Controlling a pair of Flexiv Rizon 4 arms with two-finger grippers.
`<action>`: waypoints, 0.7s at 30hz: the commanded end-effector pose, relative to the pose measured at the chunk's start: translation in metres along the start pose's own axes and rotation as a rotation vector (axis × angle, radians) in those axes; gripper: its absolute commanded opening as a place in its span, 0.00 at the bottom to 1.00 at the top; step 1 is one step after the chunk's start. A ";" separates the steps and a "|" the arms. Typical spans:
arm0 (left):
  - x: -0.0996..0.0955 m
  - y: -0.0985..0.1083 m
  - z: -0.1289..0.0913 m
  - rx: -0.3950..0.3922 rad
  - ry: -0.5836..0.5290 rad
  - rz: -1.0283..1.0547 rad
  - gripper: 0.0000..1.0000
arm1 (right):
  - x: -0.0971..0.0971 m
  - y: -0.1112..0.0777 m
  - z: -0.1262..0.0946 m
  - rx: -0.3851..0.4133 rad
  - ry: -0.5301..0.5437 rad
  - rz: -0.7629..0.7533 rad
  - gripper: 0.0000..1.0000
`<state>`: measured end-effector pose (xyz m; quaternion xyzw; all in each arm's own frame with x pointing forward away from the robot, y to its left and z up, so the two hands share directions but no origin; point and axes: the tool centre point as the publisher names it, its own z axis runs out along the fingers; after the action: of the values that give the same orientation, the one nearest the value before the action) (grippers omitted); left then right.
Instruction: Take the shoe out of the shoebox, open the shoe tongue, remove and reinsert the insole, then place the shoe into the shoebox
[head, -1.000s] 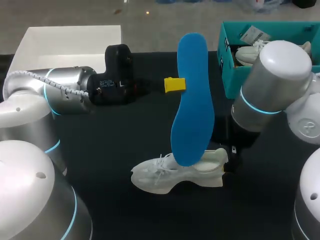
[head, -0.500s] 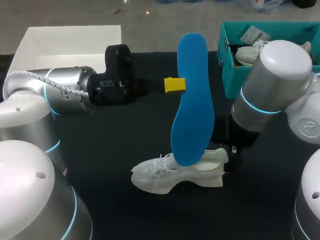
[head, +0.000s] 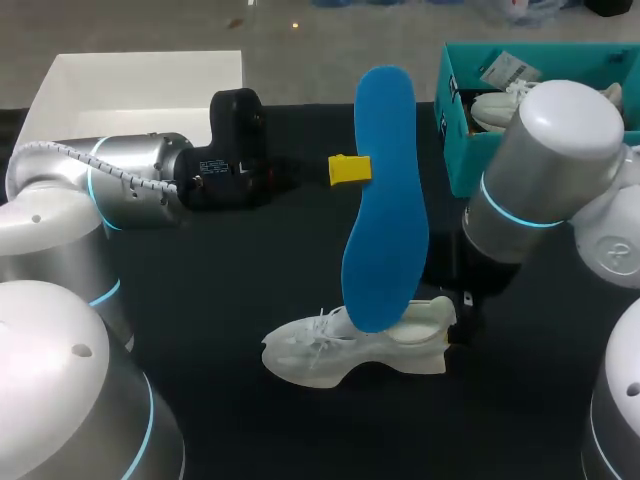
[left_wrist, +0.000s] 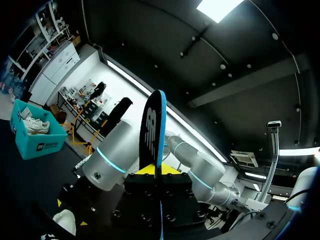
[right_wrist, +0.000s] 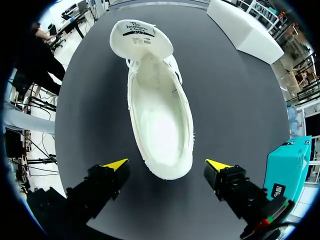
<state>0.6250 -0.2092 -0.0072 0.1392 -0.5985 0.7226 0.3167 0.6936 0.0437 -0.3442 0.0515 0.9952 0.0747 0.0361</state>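
The left gripper (head: 350, 170) is clenched on the blue insole (head: 385, 220), holding it upright over the white shoe (head: 345, 352), which stands on the black table (head: 250, 260) with its tongue folded open. The right gripper (right_wrist: 166, 166) hangs above the shoe's heel, fingers spread wide and grasping nothing; the teal shoebox (head: 458, 165) sits at the table's far right with a second shoe (head: 495, 105) inside

Bright, even light falls from above in the head view; the black table (head: 250, 300) stays dark and dull; the left arm (head: 130, 185) and right arm (head: 545, 170) show soft white shine; the left wrist view is mostly dark, with white glare high up; the right wrist view is well lit, and the white shoe (right_wrist: 160, 125) almost glows.
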 end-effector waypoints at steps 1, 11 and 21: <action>0.000 0.001 0.000 0.002 0.000 0.001 0.00 | 0.001 -0.001 0.001 0.000 -0.003 0.000 1.00; 0.000 0.001 0.000 0.002 0.000 0.001 0.00 | 0.001 -0.001 0.001 0.000 -0.003 0.000 1.00; 0.000 0.001 0.000 0.002 0.000 0.001 0.00 | 0.000 0.046 -0.019 0.047 -0.036 -0.028 1.00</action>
<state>0.6250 -0.2092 -0.0071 0.1392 -0.5985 0.7226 0.3167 0.6941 0.0697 -0.3195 0.0384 0.9952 0.0724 0.0542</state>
